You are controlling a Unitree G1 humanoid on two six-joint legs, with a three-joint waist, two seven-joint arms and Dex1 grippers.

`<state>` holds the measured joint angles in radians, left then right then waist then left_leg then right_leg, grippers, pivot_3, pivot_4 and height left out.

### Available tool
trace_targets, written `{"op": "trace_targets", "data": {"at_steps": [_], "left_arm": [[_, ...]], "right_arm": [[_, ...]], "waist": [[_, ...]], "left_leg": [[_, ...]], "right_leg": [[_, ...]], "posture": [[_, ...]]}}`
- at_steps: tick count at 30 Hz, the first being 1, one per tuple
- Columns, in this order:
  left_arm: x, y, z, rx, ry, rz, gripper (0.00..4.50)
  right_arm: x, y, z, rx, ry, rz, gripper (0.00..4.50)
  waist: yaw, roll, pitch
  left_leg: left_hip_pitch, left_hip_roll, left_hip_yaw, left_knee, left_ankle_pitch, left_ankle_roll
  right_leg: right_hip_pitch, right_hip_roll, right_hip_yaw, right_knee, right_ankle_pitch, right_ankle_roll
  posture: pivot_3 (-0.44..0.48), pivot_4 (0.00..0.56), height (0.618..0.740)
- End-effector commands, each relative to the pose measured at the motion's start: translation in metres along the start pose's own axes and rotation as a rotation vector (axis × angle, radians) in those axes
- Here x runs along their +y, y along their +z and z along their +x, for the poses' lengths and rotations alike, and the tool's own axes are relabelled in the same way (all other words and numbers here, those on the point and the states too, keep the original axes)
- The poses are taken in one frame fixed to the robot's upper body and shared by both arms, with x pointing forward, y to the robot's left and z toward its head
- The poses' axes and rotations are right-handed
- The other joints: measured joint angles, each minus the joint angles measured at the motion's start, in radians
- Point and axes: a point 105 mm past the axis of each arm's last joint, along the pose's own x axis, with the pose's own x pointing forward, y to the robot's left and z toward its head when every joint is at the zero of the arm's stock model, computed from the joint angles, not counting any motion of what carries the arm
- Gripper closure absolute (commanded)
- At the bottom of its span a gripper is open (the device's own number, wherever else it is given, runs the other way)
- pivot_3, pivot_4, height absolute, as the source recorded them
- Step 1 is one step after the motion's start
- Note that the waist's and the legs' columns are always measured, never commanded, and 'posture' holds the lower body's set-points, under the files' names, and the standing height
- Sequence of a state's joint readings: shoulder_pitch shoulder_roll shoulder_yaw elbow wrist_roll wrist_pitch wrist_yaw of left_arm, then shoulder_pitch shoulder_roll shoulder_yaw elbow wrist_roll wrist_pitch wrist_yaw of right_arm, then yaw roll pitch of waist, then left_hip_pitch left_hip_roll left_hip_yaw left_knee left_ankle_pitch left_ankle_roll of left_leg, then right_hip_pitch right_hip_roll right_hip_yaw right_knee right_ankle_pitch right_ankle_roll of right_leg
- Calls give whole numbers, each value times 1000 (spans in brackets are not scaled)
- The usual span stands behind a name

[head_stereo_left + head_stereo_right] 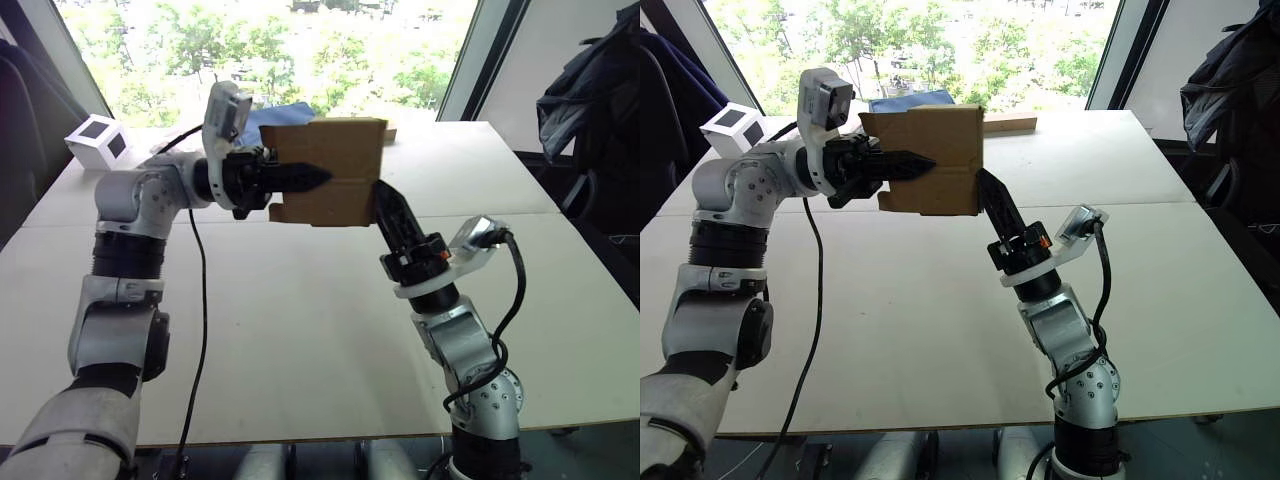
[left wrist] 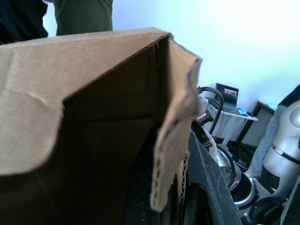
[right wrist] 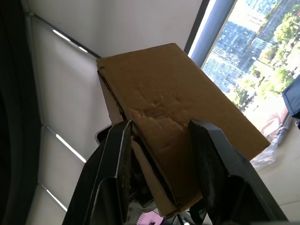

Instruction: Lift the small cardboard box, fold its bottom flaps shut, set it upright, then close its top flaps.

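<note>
Brown corrugated cardboard, the small cardboard box [image 1: 328,172], held in the air above the far half of the tabletop [image 1: 300,330], clear of its surface. Gripped from the robot's left by the left tool [image 1: 305,178], one black finger lying across the near face, clenched on a wall of the box. Met from below at the lower right corner by the right tool [image 1: 385,205], fingers [image 3: 117,164] spread to either side of the box's end without pinching it. One flap [image 2: 176,126] hanging loose at the open end. White cube [image 1: 97,141] near the far left corner; wooden block [image 1: 1008,123] and blue cloth [image 1: 910,102] along the far edge.
</note>
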<state>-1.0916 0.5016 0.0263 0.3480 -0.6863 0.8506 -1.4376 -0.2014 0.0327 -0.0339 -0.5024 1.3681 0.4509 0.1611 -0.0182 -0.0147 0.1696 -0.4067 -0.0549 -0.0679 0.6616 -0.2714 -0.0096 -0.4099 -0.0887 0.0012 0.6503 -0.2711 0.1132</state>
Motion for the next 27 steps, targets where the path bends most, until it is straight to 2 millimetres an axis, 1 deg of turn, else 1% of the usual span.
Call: {"op": "trace_targets", "data": {"at_steps": [1,3,6,17,21,26,27], "left_arm": [[-4,9,5,-12,-27,49,4500],[-2,10,6,-18,-24,51,4500],[-1,12,5,-26,-20,52,4500],[-2,18,-1,-42,-9,51,4500],[-3,19,-2,-45,-7,52,4500],[-3,20,-3,-46,-3,53,4500],[-3,20,-3,-47,-2,53,4500]], "right_arm": [[17,-18,8,91,81,10,2566],[17,-20,8,111,81,-21,2566],[15,-17,6,113,67,-73,2566],[10,21,-16,2,11,-136,2566],[9,27,-18,-25,4,-130,2566],[8,27,-18,-24,0,-129,2566],[7,28,-18,-33,-9,-132,2794]], "waist": [[0,0,0],[0,0,0],[1,0,0],[1,0,0],[1,0,0],[1,0,0],[1,0,0]], "left_leg": [[0,0,0,0,0,0],[0,0,0,0,0,0],[0,0,0,0,0,0],[0,0,0,0,0,0],[0,0,0,0,0,0],[0,0,0,0,0,0],[0,0,0,0,0,0]], "right_leg": [[0,0,0,0,0,0],[0,0,0,0,0,0],[0,0,0,0,0,0],[0,0,0,0,0,0],[0,0,0,0,0,0],[0,0,0,0,0,0],[0,0,0,0,0,0]], "posture": [[0,150,740],[0,150,740],[0,150,740],[0,150,740],[0,150,740],[0,150,740],[0,150,740]]}}
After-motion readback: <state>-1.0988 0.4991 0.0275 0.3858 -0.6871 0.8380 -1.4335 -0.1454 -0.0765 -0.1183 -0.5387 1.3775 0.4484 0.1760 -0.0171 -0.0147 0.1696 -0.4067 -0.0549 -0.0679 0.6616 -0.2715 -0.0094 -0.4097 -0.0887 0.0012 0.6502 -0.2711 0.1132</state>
